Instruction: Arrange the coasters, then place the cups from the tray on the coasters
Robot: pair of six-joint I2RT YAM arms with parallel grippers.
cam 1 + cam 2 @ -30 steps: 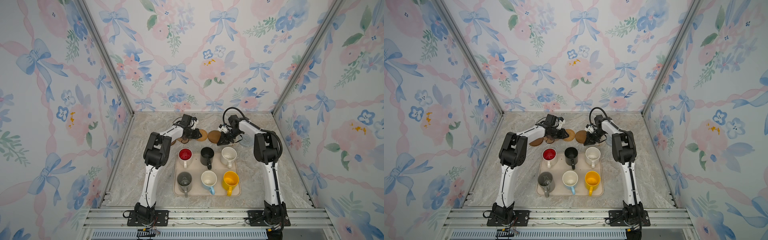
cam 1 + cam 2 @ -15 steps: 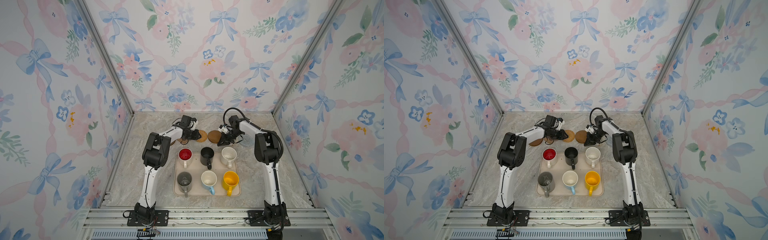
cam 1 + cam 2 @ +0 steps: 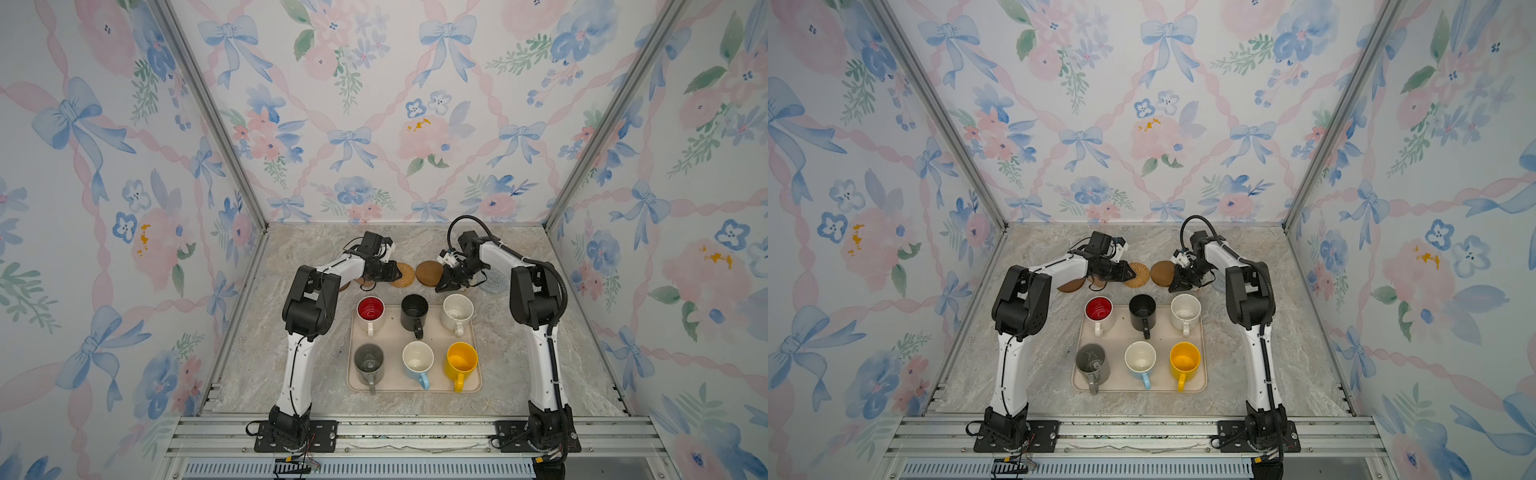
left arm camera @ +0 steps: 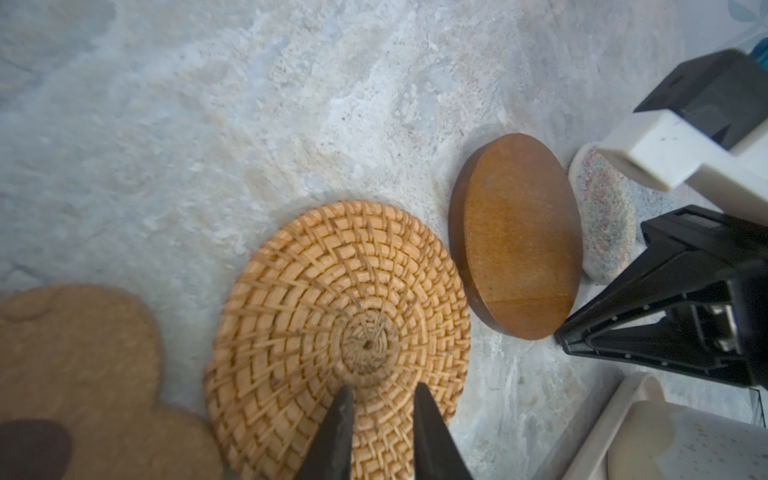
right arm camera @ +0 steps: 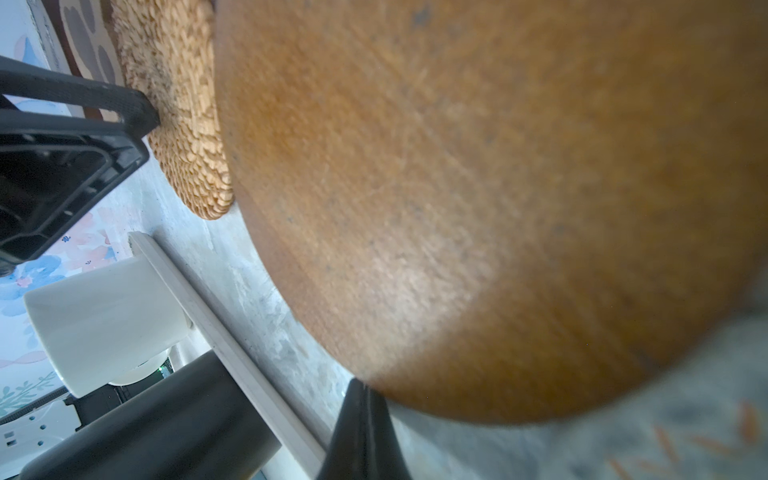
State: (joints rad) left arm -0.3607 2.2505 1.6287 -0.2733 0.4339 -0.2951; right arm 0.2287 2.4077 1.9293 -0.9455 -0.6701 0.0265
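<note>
Six cups stand on the beige tray: red-lined white, black, speckled cream, grey, light blue, yellow. Behind the tray lie the coasters: a dark wooden disc, a paw-shaped one, tan rattan, a second wooden disc and a blue-grey woven round. My left gripper is narrowly open, its tips over the rattan coaster's near edge. My right gripper is shut, its tip against the second wooden disc's rim.
The marble tabletop is boxed in by floral walls on three sides and a metal rail at the front. Both arm bases stand on that rail. The two grippers are close together just behind the tray's back rim.
The left jaws have parted a little over the rattan coaster. Both arms and the coasters have hardly moved.
</note>
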